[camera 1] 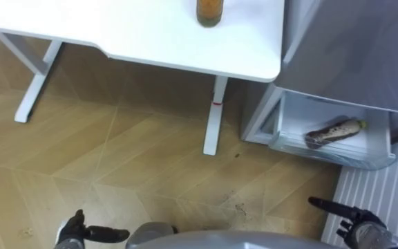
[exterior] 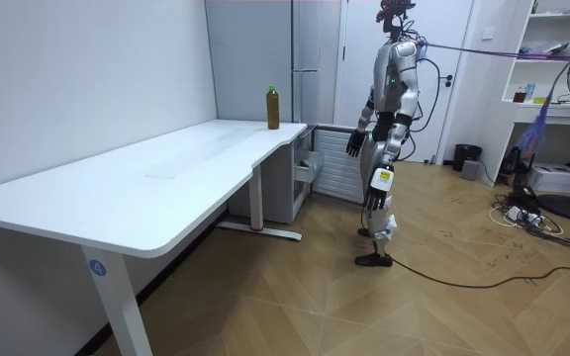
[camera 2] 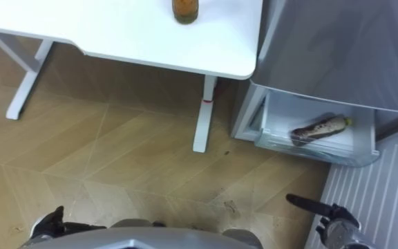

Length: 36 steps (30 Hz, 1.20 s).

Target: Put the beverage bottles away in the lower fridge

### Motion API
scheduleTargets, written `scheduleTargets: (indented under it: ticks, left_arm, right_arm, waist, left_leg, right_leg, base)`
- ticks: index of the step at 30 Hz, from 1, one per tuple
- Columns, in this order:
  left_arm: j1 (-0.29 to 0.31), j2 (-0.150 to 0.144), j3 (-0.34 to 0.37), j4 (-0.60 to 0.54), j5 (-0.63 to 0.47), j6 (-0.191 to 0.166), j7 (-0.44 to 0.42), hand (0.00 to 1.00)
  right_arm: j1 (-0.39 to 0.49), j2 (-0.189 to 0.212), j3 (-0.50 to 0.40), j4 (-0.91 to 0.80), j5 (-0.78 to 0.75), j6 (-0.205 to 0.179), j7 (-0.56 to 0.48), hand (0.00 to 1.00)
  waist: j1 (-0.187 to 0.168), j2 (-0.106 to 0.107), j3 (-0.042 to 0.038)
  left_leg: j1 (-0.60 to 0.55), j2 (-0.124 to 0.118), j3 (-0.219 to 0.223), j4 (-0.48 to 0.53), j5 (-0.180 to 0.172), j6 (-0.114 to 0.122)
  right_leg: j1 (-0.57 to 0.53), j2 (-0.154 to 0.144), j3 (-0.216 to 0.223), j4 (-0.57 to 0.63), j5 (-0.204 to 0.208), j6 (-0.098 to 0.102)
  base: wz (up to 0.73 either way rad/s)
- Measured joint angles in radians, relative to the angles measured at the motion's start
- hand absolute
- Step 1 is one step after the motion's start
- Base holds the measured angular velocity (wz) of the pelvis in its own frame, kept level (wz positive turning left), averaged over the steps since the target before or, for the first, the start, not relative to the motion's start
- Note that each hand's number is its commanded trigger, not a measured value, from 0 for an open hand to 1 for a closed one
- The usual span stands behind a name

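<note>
We're seeing fridge drawer w/ a bottle lying inside, ahead of the slack fingers of right hand; left hand slack too.

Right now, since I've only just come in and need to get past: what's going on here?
The robot stands facing the end of the white desk and the grey fridge, handling nothing. Its left hand and right hand are low, open and empty. One dark drink bottle lies on its side in the fridge's open white bottom drawer. A bottle of amber drink stands upright on the desk, not yet put away.
</note>
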Motion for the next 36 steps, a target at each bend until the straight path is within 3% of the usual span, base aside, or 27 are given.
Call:
scheduleTargets:
  ticks: [10,14,18,21,24,27,32,36]
  left_arm:
    - [0.002,-0.036,0.046,0.035,0.042,-0.008,0.007,0.00]
    - [-0.003,-0.043,0.072,0.052,0.047,-0.007,0.006,0.00]
    - [0.014,-0.077,0.101,0.052,0.077,0.007,0.000,0.00]
    - [0.014,-0.091,0.117,0.051,0.079,0.015,-0.003,0.00]
    - [0.012,-0.094,0.119,0.052,0.077,0.025,0.000,0.00]
    - [0.003,-0.107,0.118,0.052,0.054,0.031,0.008,0.00]
    - [-0.019,-0.108,0.123,0.049,0.017,0.026,0.068,0.00]
    - [-0.051,-0.109,0.195,0.045,-0.078,0.007,0.135,0.00]
  right_arm:
    - [0.089,0.058,-0.001,0.008,-0.290,-0.011,0.009,0.00]
    - [0.108,0.083,0.002,0.011,-0.301,-0.022,0.019,0.00]
    - [0.122,0.086,-0.001,0.056,-0.330,-0.020,0.029,0.00]
    - [0.133,0.086,-0.001,0.099,-0.404,0.001,0.028,0.00]
    - [0.143,0.086,-0.003,0.106,-0.421,0.029,0.027,0.00]
    - [0.134,0.087,-0.003,0.100,-0.420,0.047,0.012,0.00]
    - [0.085,0.091,-0.004,0.086,-0.401,0.035,-0.010,0.00]
    - [0.065,0.097,-0.019,0.082,-0.368,0.012,-0.003,0.00]
  waist:
    - [-0.004,0.013,0.0007]
    - [-0.001,0.022,0.0016]
    - [-0.005,0.042,0.0025]
    - [-0.007,0.050,-0.0037]
    - [-0.011,0.055,-0.0029]
    - [-0.010,0.051,-0.0003]
    - [-0.026,0.036,0.0036]
    - [-0.026,0.024,0.0000]
  left_leg:
    - [0.051,0.008,0.013,-0.017,0.000,-0.005]
    - [0.062,0.009,0.021,-0.024,0.000,-0.006]
    - [0.080,0.007,0.041,-0.047,0.000,-0.005]
    - [0.089,0.006,0.047,-0.054,0.000,-0.005]
    - [0.115,0.005,0.053,-0.065,0.000,-0.005]
    - [0.140,0.005,0.061,-0.079,0.000,-0.005]
    - [0.155,0.004,0.070,-0.087,0.000,-0.005]
    - [0.153,0.005,0.070,-0.086,0.000,-0.005]
  right_leg:
    - [0.044,0.012,0.025,-0.028,0.005,-0.004]
    - [0.044,0.012,0.031,-0.028,0.005,-0.004]
    - [0.047,0.011,0.054,-0.029,0.003,-0.001]
    - [0.050,0.010,0.059,-0.036,0.001,0.002]
    - [0.064,0.010,0.068,-0.042,0.000,0.004]
    - [0.079,0.010,0.080,-0.042,-0.001,0.006]
    - [0.085,0.011,0.094,-0.042,-0.003,0.006]
    - [0.082,0.011,0.091,-0.042,-0.003,0.006]
  base:
    - [-0.05]
    - [-0.08]
    - [-0.14]
    - [-0.04]
    - [-0.08]
    - [-0.12]
    - [-0.08]
    - [-0.01]
